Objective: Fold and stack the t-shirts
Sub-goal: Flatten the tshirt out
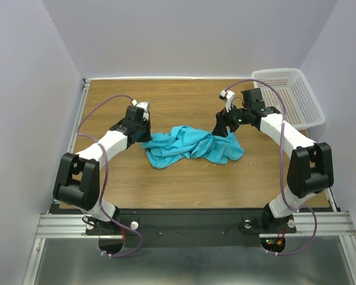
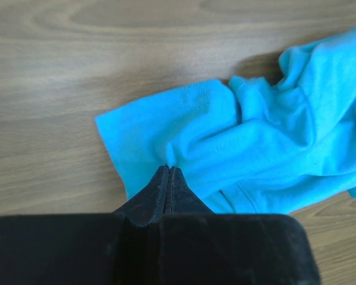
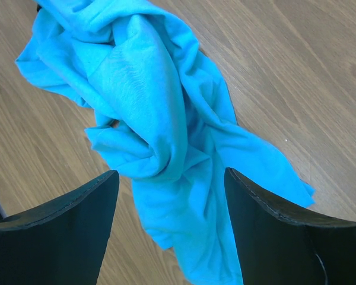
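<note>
The left gripper (image 2: 168,171) is set at the nine-o'clock end of the crumpled t-shirt (image 1: 190,145), which is bunched mid-table (image 1: 166,98). Its jaws are clenched on a fold of the fabric, presumably so that the cloth can be drawn out flat. The right gripper (image 3: 172,178) is held at the three-o'clock end, its jaws spread wide astride the twisted cloth. Nothing is grasped, and a matching pinch is apparently being prepared.
</note>
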{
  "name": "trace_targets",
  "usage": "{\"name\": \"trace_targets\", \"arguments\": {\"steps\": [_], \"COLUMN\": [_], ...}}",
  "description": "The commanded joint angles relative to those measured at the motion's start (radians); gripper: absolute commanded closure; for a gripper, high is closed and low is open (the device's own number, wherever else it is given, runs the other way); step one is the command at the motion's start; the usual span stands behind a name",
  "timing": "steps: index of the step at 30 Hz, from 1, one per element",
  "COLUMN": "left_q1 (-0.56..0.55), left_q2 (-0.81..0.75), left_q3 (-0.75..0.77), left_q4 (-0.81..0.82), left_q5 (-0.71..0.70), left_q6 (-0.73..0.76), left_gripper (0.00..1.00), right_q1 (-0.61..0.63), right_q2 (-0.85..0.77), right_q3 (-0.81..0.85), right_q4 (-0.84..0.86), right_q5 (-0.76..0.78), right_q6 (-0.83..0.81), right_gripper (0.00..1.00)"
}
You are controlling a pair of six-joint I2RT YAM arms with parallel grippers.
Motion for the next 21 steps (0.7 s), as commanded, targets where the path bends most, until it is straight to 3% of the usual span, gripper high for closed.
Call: {"name": "trace_targets", "arguments": {"steps": [1,15,21], "left_q1": [0.004,0.007,0.059], "left_q2": [-0.127,0.099,0.193], "left_q3": [0.1,0.338,0.391], "left_q4": [0.023,0.044,0.059], "left_q5": [-0.109,-0.206,-0.283], "left_q6": [0.044,0.138,0.124], "left_gripper": [1.0,1.0,1.0], "right_q1": [0.006,0.008,0.008], "right_q2": [-0.043,-0.004,0.014], "right_q3": [0.041,0.087,0.091], "right_q4": [0.005,0.014,0.02], "right_q5": [0.023,0.204,0.179], "right_q6": [-0.005,0.021,0.035], "right_gripper": [0.23,0.23,0.24]}}
